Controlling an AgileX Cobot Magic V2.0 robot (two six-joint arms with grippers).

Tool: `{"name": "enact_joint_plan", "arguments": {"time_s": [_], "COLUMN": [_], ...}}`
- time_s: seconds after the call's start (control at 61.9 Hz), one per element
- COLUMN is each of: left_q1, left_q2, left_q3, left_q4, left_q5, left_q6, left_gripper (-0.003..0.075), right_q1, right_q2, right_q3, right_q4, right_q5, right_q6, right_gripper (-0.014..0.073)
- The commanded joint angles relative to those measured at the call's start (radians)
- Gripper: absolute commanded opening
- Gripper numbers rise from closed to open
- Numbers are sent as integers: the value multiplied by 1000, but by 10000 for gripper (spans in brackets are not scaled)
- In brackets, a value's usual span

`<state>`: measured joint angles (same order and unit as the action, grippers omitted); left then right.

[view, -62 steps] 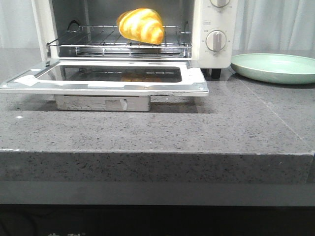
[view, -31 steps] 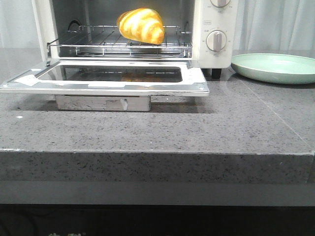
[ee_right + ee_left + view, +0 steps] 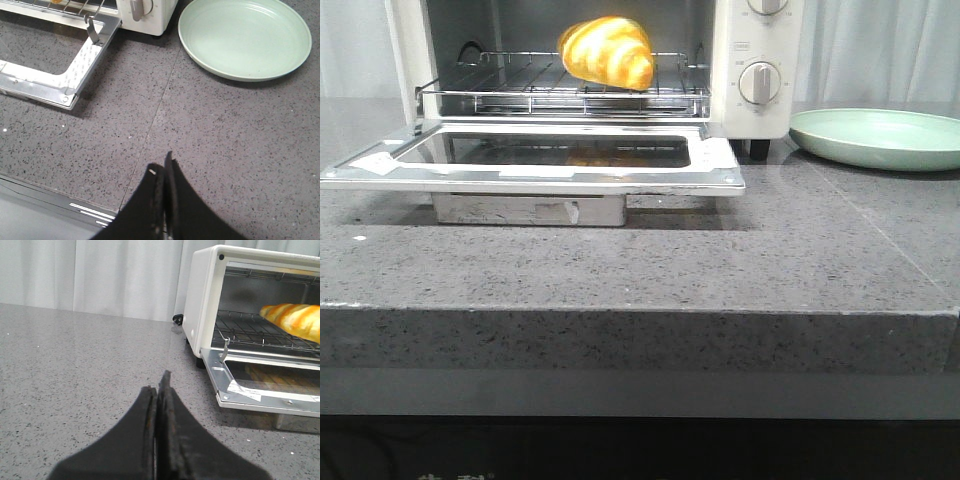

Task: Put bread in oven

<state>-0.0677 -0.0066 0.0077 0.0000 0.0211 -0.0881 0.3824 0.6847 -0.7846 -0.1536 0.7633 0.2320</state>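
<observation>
The bread (image 3: 608, 51), golden yellow with orange-brown stripes, lies on the wire rack (image 3: 520, 80) inside the cream-white oven (image 3: 745, 40). The oven's glass door (image 3: 535, 160) hangs open and flat over the counter. The bread also shows in the left wrist view (image 3: 295, 320), on the rack. My left gripper (image 3: 158, 390) is shut and empty, up above the counter to the oven's left, well apart from it. My right gripper (image 3: 163, 167) is shut and empty above the counter's front edge, well short of the door's corner (image 3: 67, 95). Neither gripper shows in the front view.
A pale green round plate (image 3: 880, 138) sits on the grey stone counter (image 3: 720, 270) to the right of the oven, also in the right wrist view (image 3: 245, 37). White curtains (image 3: 100, 275) hang behind. The counter's front edge (image 3: 60, 195) is close under the right gripper.
</observation>
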Motion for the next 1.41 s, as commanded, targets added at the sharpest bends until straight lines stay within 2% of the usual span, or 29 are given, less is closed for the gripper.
{"name": "enact_joint_plan", "arguments": {"time_s": [0.0, 0.145, 0.242, 0.436, 0.566, 0.711, 0.856, 1.083, 1.39], "left_q1": [3, 3, 3, 3, 3, 3, 3, 3, 3], "left_q2": [-23, -23, -23, -23, -23, -23, -23, -21, -21], "left_q3": [24, 24, 24, 24, 24, 24, 24, 24, 24], "left_q4": [-8, -8, -8, -8, -8, -8, -8, -8, -8], "left_q5": [-90, -89, -89, -89, -89, -89, -89, -89, -89], "left_q6": [-9, -9, -9, -9, -9, -9, -9, -9, -9], "left_gripper": [-18, -18, -18, -18, -18, -18, -18, -18, -18], "right_q1": [-5, -79, -153, -228, -292, -353, -370, -370, -370], "right_q2": [-12, -90, -202, -465, -598, -672, -718, -715, -715], "right_q3": [-19, 62, 180, 447, 599, 708, 812, 814, 814], "right_q4": [-8, 9, 61, 100, 154, 187, 187, 184, 181], "right_q5": [-67, -108, -201, -419, -516, -590, -696, -755, -763], "right_q6": [-3, -3, -3, -3, -3, -3, -3, -3, -3], "right_gripper": [-118, -118, -118, -118, -118, -118, -118, -118, -118]}}
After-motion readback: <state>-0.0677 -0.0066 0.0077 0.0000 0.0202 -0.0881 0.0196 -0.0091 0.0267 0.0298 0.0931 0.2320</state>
